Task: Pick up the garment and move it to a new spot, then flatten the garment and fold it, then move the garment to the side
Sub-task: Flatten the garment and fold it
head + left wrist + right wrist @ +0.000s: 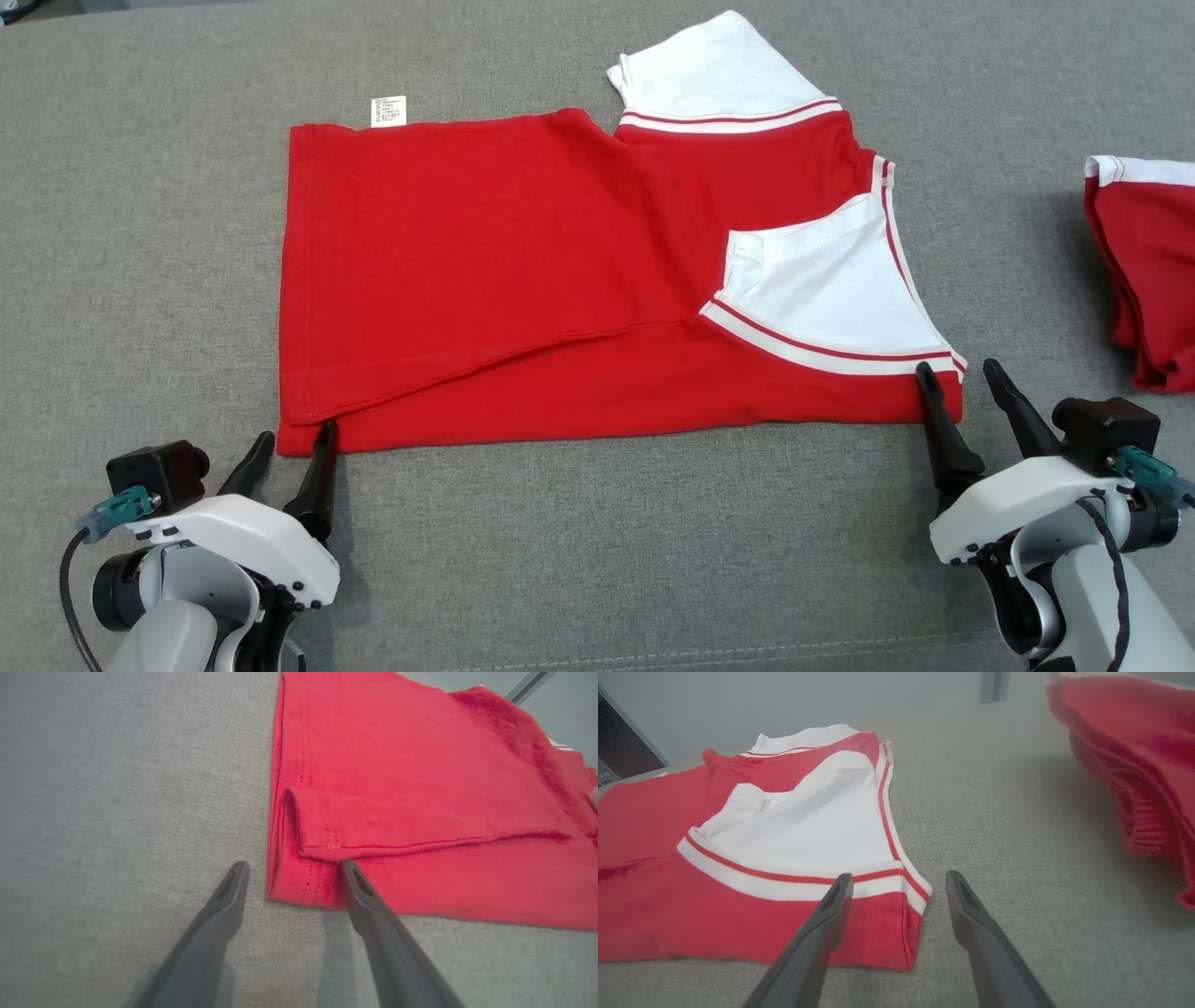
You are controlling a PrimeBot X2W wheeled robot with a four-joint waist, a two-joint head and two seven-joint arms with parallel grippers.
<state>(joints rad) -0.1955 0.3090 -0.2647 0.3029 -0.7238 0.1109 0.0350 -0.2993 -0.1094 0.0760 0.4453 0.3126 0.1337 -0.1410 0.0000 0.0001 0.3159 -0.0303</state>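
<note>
Left gripper and right gripper, jaws spread, each straddle a corner of the shirt just ahead, which I judge part-folded, not yet moved aside.

The garment lies flat on the table at my twelve o'clock. My left gripper sits at its seven o'clock corner, my right gripper at its five o'clock corner. A second garment lies at its three o'clock, well apart.

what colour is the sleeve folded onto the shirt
White, with a red-and-white striped band at its seam; the sleeve shows best in the right wrist view.
</note>
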